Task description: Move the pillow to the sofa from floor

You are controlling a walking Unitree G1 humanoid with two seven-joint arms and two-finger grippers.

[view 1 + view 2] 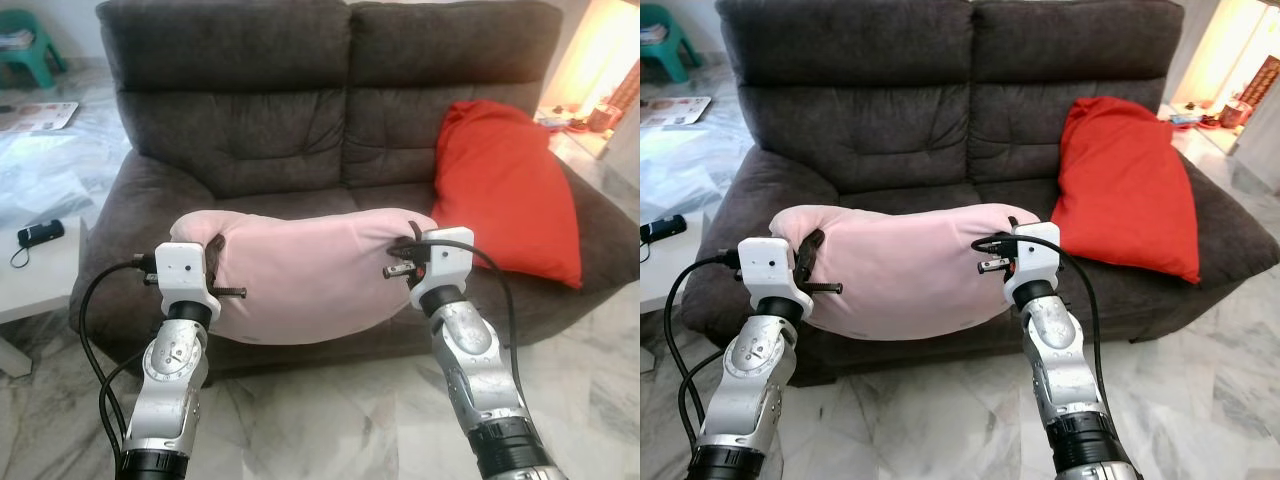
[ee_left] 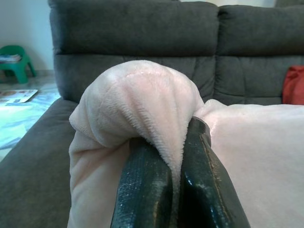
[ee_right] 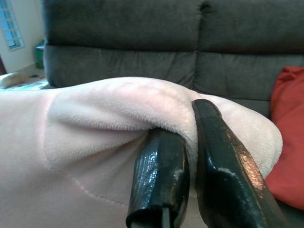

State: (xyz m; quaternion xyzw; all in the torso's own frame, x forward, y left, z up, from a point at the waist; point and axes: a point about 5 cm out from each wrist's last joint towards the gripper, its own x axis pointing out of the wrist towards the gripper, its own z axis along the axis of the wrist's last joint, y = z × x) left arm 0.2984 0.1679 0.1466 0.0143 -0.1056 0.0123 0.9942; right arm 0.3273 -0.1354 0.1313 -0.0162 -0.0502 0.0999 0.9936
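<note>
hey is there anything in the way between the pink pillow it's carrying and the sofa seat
Nothing visible blocks it. The pink pillow, pinched by the left gripper and right gripper, hangs before the sofa. The red cushion occupies the seat's right side; the left seat is free.

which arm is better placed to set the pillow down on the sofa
Neither alone: the left gripper and right gripper each pinch an end of the pink pillow, level before the sofa. Free seat is on the left.

Marble floor [image 1: 330, 420], green stool [image 1: 30, 45]
</note>
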